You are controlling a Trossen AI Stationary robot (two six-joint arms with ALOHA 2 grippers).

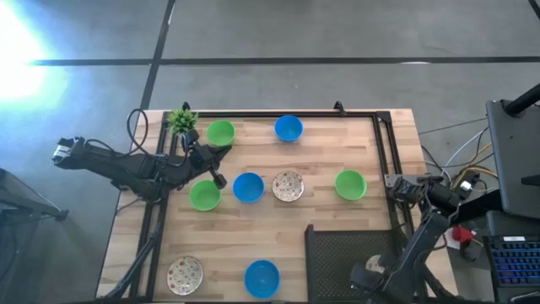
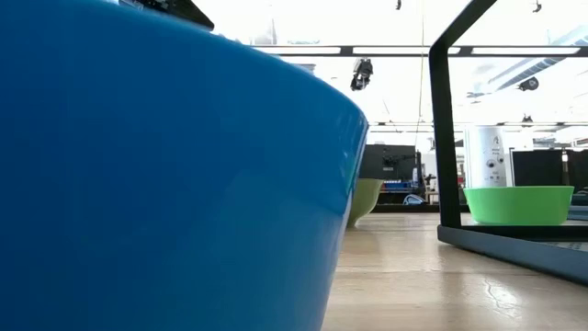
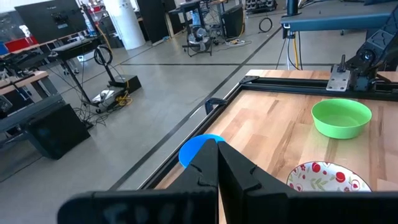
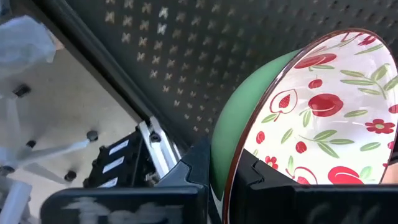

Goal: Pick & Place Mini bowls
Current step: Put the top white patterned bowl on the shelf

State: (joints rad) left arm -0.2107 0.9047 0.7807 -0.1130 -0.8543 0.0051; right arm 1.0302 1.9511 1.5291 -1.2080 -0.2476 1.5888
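Several mini bowls rest on their bases on the wooden table: green ones (image 1: 220, 133), (image 1: 204, 195), (image 1: 350, 185), blue ones (image 1: 288, 128), (image 1: 248, 187), (image 1: 261, 279), and speckled ones (image 1: 288, 187), (image 1: 185, 274). My left gripper (image 1: 219, 179) (image 3: 217, 168) is shut on nothing, above the table near the far left green bowl. My right gripper (image 1: 372, 268) (image 4: 233, 168) is over the dark perforated tray (image 1: 346, 253), shut on a bowl (image 4: 311, 112) that is patterned inside and green outside. The arm hides most of that bowl in the high view. My right gripper holds the patterned bowl by its rim (image 4: 239, 158). One finger (image 4: 199, 165) is outside on the green wall, and the other finger (image 4: 267, 177) is inside on the patterned surface. Whether the bowl touches the perforated tray (image 4: 186, 56) behind it, I cannot tell.
A small potted plant (image 1: 181, 120) stands at the table's far left corner. A dark metal frame (image 1: 384, 143) runs along the far and right edges. The blue bowl (image 2: 165, 175) at the near edge fills the left side of the low view. Bare wood lies between the bowl rows.
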